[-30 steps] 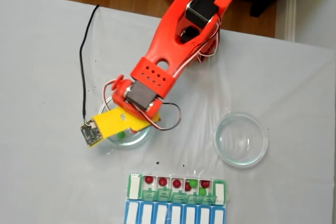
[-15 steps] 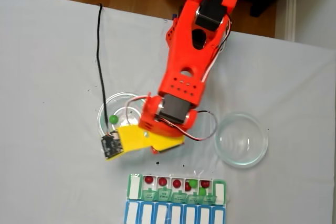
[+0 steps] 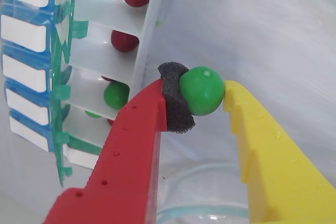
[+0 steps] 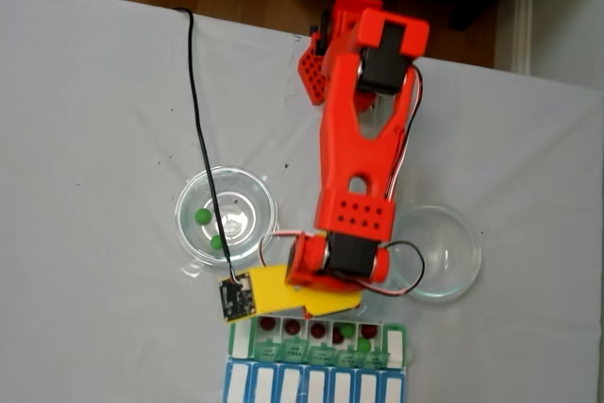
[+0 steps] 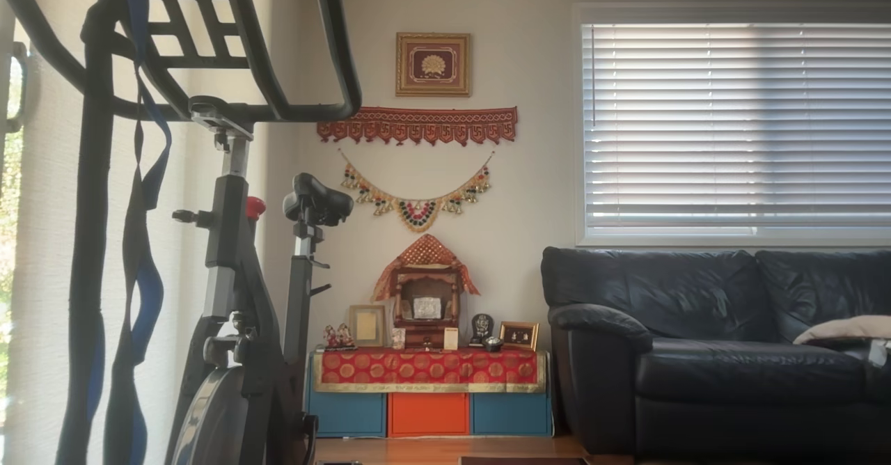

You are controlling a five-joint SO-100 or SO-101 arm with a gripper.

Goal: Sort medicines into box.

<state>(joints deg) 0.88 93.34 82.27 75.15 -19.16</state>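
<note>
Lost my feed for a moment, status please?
Hand shut on small round green ball. Flat green-lidded plastic pill organizer just ahead, red and green balls inside. Two green balls left in clear glass dish. Path clear.

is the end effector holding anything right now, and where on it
Yes: a green ball, pinched at its opposite sides between the foam pad on the red finger and the tip of the yellow finger.

We see matt plastic fingers [image 3: 134,145], one red, one yellow; between them a smooth, glossy green ball [image 3: 201,91] against rough dark foam [image 3: 176,103]. Beside them the box [image 3: 89,51] is translucent plastic.
</note>
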